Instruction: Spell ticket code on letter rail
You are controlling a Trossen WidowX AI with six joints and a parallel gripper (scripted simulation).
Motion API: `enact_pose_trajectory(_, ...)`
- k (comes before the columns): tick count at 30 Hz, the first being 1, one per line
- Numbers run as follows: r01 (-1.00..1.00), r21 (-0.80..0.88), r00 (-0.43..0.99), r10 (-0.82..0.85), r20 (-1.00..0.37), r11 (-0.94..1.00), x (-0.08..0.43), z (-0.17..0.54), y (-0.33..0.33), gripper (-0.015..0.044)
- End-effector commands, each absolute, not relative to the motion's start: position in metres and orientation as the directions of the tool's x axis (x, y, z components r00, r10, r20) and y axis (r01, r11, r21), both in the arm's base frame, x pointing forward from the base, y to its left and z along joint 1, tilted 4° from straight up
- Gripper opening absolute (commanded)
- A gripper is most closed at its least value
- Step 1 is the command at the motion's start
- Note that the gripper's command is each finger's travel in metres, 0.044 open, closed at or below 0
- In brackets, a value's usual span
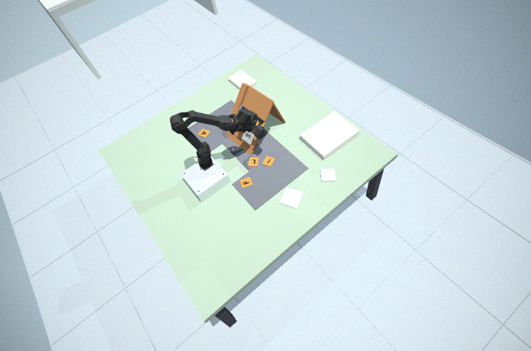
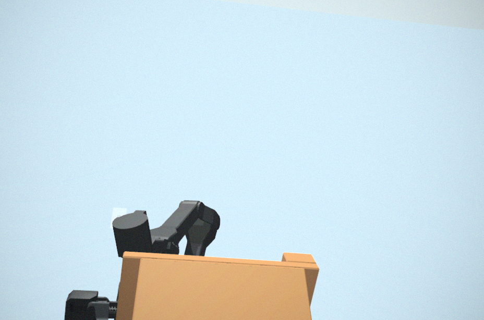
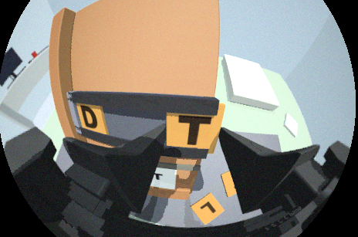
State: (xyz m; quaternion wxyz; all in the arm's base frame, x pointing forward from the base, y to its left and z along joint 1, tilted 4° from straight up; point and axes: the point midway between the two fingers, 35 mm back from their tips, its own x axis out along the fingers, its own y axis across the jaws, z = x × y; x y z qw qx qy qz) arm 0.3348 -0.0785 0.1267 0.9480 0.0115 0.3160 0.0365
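Note:
My gripper [image 3: 193, 130] is shut on the T tile [image 3: 194, 130], at the right, open end of the dark letter rail [image 3: 143, 104]. The tile sits between the rail's upper and lower lips, its right edge sticking out past the end. The D tile [image 3: 91, 118] is in the rail at the far left, with a gap between it and the T tile. The ticket [image 1: 248, 136] [image 3: 168, 178] on the board's lower part reads DT in the top view. On the mat lie an A tile [image 1: 203, 133], an L tile [image 1: 253, 162] [image 3: 207, 208], a J tile [image 1: 268, 161] and an F tile [image 1: 246, 182].
The orange board [image 1: 257, 100] [image 2: 222, 288] [image 3: 146, 42] leans up behind the rail. A large white block [image 1: 329, 135] [image 3: 251, 82] lies to its right. Smaller white pieces lie at the table's back [image 1: 242, 79] and front right. The grey mat [image 1: 287, 167] lies under the loose tiles.

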Motion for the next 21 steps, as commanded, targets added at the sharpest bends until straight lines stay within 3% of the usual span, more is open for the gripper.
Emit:
enact_pose_trajectory(1, -0.057, 0.047, 0.799, 0.074, -0.597, 0.997, 0.335, 0.127, -0.077, 0.0000)
enact_pose_trajectory(21, -0.057, 0.048, 0.799, 0.075, -0.597, 0.997, 0.334, 0.128, -0.065, 0.0000)
